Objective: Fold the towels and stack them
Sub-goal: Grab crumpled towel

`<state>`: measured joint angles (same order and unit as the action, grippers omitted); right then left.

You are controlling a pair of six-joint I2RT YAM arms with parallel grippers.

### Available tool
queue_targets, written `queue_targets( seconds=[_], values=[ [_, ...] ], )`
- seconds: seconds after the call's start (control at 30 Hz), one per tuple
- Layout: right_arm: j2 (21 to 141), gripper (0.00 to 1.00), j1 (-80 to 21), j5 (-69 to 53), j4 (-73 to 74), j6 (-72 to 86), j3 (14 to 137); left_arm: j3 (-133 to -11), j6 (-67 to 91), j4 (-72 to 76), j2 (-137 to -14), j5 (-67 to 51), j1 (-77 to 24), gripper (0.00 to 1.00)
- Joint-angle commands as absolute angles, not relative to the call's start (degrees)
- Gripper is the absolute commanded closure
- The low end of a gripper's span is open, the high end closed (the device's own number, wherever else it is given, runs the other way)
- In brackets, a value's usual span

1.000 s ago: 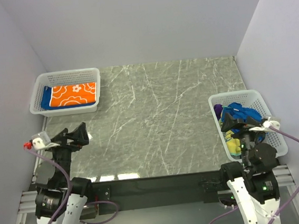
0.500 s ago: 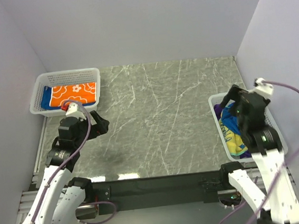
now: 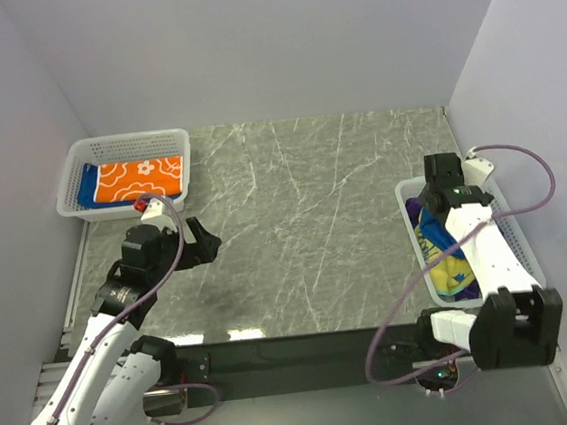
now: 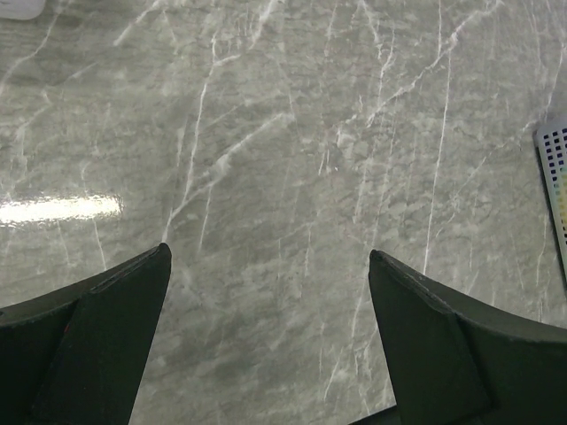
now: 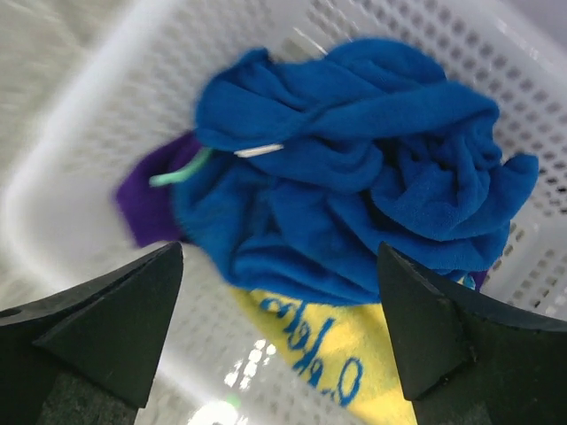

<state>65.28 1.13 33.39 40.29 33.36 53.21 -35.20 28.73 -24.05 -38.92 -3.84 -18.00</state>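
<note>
The left basket (image 3: 121,146), white mesh, sits at the table's far left corner. In it an orange towel (image 3: 139,177) with white flowers lies folded flat on top of a blue towel (image 3: 85,191), of which only a strip shows along the left side and the front edge.

Nearer the front, the left gripper (image 4: 266,292) hangs over the bare grey marble table (image 3: 312,200), its fingers spread wide apart with nothing between them (only veined stone shows in the gap). It is well apart from the right basket.

At the right edge, the right basket (image 5: 80,168) holds a loose heap. A crumpled royal blue towel (image 5: 354,159) lies uppermost, a purple towel (image 5: 149,208) pokes out beneath its left side, and a yellow towel (image 5: 328,359) with blue markings lies under its near edge. The right gripper (image 5: 279,252) hovers above this heap, fingers parted on either side of the blue cloth and gripping nothing.
</note>
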Motion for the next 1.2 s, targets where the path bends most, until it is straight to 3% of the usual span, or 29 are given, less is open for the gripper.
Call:
queue_targets(
  seconds=[0.0,0.07,0.17,0.27,0.3,0.33,0.37,0.43,0.6,0.73,0.93,1.17],
  values=[
    [69.2,0.07,4.4,33.1,34.6,37.2,50.6,-35.9,28.4,-23.6,-37.9,-1.3,-20.0,0.01],
    [71.9,0.10,5.1,32.1,33.2,37.6,49.4,-35.9,28.4,-23.8,-37.7,-0.6,-20.7,0.01],
    [74.8,0.24,6.8,32.1,31.7,38.8,47.8,-35.9,28.5,-24.0,-37.5,-0.3,-21.6,0.01],
    [75.9,0.47,7.6,32.4,31.4,39.1,46.6,-35.9,28.6,-24.1,-37.4,-0.2,-22.3,0.01],
    [75.8,0.65,7.6,33.8,32.1,39.2,46.4,-35.9,28.5,-24.2,-37.4,-0.2,-22.6,0.01],
    [75.0,0.74,7.6,34.7,32.7,39.5,46.5,-35.9,28.4,-24.2,-37.3,-0.3,-22.8,0.01],
    [74.3,0.90,7.6,35.4,33.5,39.3,46.8,-35.9,28.5,-24.3,-37.3,-0.3,-22.9,0.01],
    [71.1,0.99,7.5,36.2,35.4,38.1,48.2,-35.9,28.5,-24.3,-37.3,-0.3,-23.2,0.01],
    [64.3,1.00,6.1,36.6,40.1,33.2,56.0,-36.1,28.5,-24.3,-37.9,-0.2,-23.6,0.01],
    [62.8,1.00,1.4,35.0,42.2,27.2,71.0,-36.1,28.5,-24.4,-38.6,-0.3,-23.6,0.01],
    [71.3,1.00,-13.5,31.7,41.1,18.4,97.7,-36.6,28.9,-24.7,-39.9,2.2,-23.6,0.01],
    [78.8,1.00,-25.9,18.9,31.2,12.1,115.0,-36.5,28.9,-24.3,-39.8,2.5,-23.0,0.01]
  ],
)
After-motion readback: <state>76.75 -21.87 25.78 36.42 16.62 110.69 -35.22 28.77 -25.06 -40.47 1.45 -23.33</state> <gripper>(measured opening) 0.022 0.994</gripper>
